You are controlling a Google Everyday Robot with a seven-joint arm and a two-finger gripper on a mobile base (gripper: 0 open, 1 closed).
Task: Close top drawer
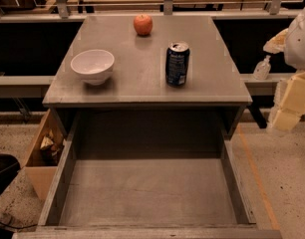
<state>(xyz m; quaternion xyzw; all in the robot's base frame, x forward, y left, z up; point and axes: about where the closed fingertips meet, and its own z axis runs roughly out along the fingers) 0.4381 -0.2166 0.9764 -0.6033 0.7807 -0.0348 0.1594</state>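
**A:** Camera view: the top drawer [147,190] is pulled right out and fills the lower half of the frame. It's empty, with its front rail running along the bottom edge.

**B:** And the gripper [290,106]?

**A:** It's at the middle right edge, off to the side of the cabinet and well apart from the drawer. It's spread fully open.

**B:** How will the drawer handle?

**A:** It's a stiff wooden box, wide and shallow, and likely light with nothing in it. The knob's out of sight, so I'd push flat on the middle of the front panel. Push off-centre and it may rack and jam.

**B:** Gently, though, because the bowl [92,66], can [177,63] and apple [143,24] on top could jolt
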